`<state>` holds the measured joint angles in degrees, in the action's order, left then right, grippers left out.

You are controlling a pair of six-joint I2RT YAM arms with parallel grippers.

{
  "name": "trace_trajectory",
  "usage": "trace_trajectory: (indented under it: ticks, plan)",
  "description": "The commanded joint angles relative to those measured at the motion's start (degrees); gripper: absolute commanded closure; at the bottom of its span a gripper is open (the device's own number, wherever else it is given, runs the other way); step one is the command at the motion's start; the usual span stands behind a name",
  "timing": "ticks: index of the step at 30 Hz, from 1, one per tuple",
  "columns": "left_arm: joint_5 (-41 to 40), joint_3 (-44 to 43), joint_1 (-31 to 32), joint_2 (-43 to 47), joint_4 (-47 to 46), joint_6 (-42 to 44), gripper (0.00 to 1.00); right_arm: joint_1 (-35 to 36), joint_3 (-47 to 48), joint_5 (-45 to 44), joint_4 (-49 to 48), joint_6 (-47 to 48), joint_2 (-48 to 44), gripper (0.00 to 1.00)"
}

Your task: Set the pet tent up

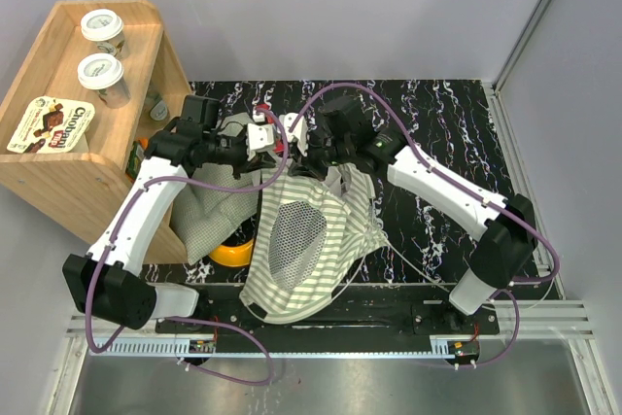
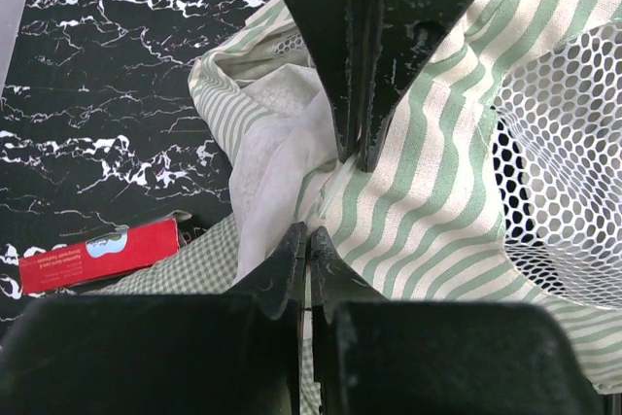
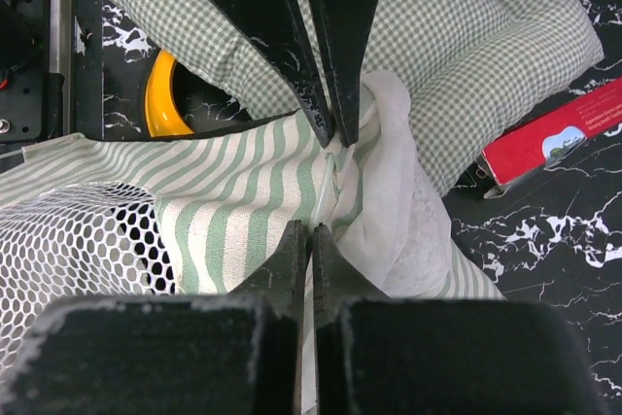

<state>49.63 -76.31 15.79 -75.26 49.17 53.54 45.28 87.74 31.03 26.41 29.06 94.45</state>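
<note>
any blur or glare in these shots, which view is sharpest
Top external: evenly lit, sharp throughout, no harsh glare. Left wrist: pet tent stripes crisp, dark foreground at the bottom edge out of focus. Right wrist: same soft foreground, red box print slightly blurred.

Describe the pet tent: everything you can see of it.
The pet tent is soft green-and-white striped fabric with a round white mesh window and a pale lace curtain. It is not set up: it hangs collapsed and crumpled, bunched at the top. There the left claw and right claw both pinch it, shut, close together. Its lower part drapes onto the black marbled table, against the checked cushion.
</note>
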Motion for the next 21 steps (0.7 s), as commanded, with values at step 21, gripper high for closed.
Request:
trace_trajectory:
  ticks: [21]
  plan:
    - [5.3, 4.7, 8.9, 0.8, -9.4, -8.4, 1.00, 0.4, 7.3, 7.7, -4.6, -6.5, 7.0, 1.00]
